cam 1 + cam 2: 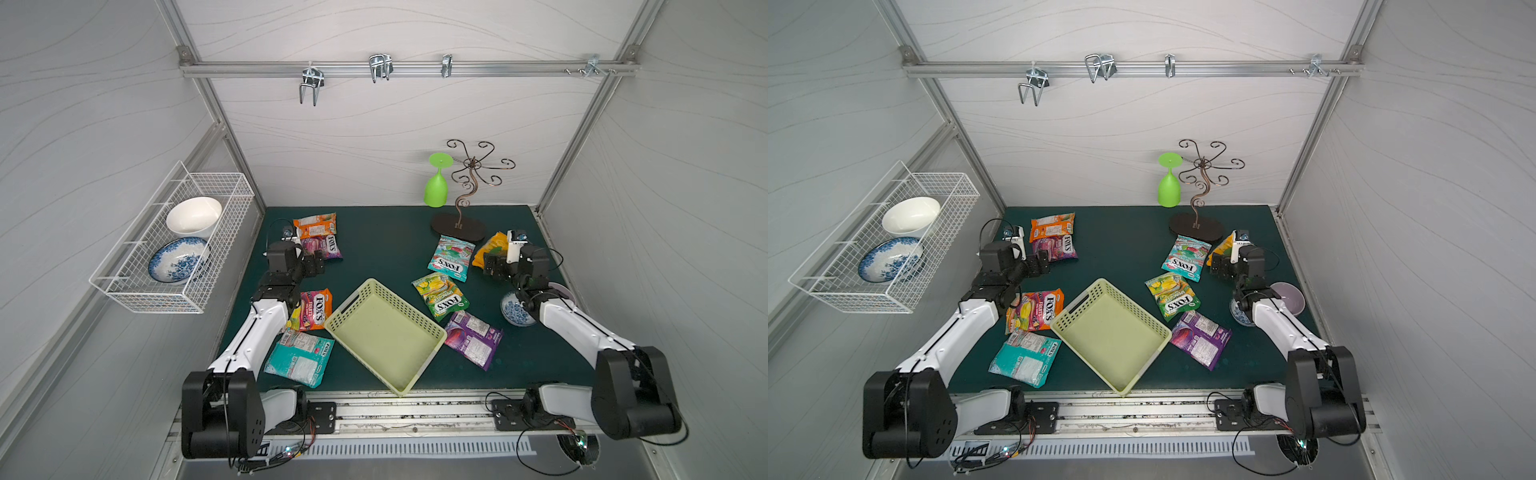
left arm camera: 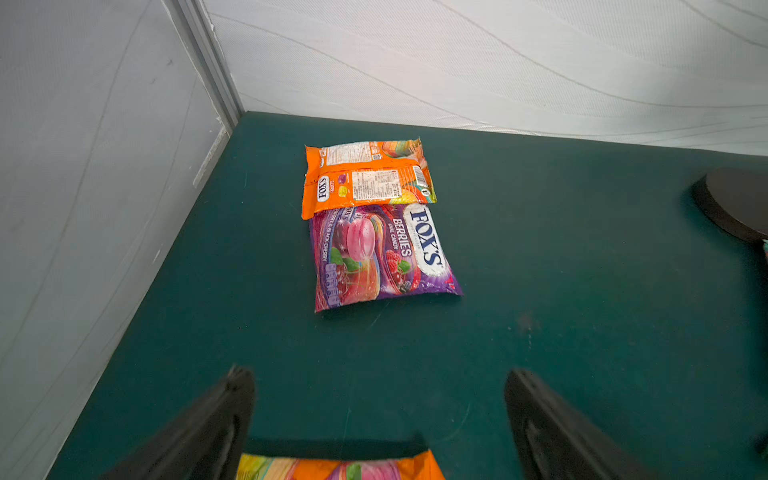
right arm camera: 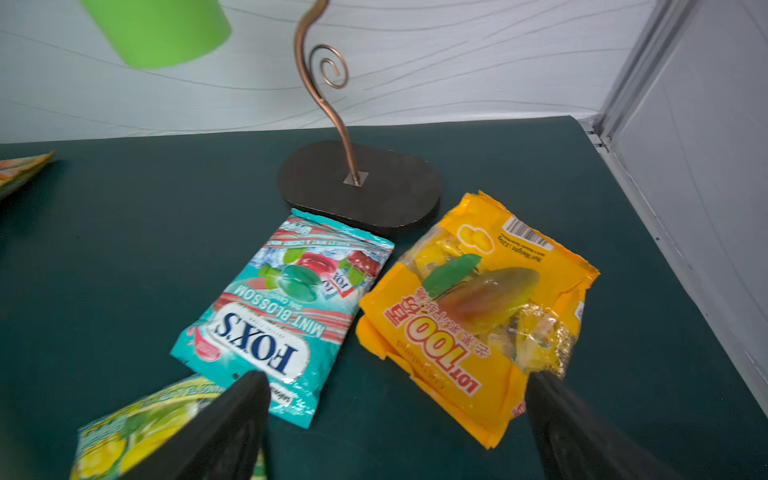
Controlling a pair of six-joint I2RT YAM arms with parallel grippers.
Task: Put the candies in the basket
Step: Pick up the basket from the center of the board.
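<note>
In both top views can count eight candies, all lying on the green worktop (image 1: 382, 249) outside the basket (image 1: 386, 345): orange packet (image 1: 314, 224), berries packet (image 1: 328, 246), fruits packet (image 1: 316, 309), teal packet (image 1: 299, 359) with back side up, mint packet (image 1: 451, 257), yellow packet (image 1: 492, 247), green-yellow packet (image 1: 440, 297), purple packet (image 1: 473, 338). One basket only, pale yellow-green, set cornerwise at the middle front of the worktop, between fruits packet and green-yellow packet. Also two bowls (image 1: 193, 216) inside one white wire basket (image 1: 232, 183) on the side wall. Basket, teal packet and purple packet to be found in the top views alone. Left wrist view alone: orange packet lapping over an edge of berries packet, and left claw (image 2: 378, 372) with fingers wide apart above bare worktop, holding nothing, an edge of fruits packet just below. Right wrist view alone: right claw (image 3: 395, 374) spread wide too and empty, above the gap between mint packet and yellow packet; far end of mint packet touching the dark base of the stand (image 3: 374, 195). Yellow packet half hidden behind that claw in the top views, whole here.
</note>
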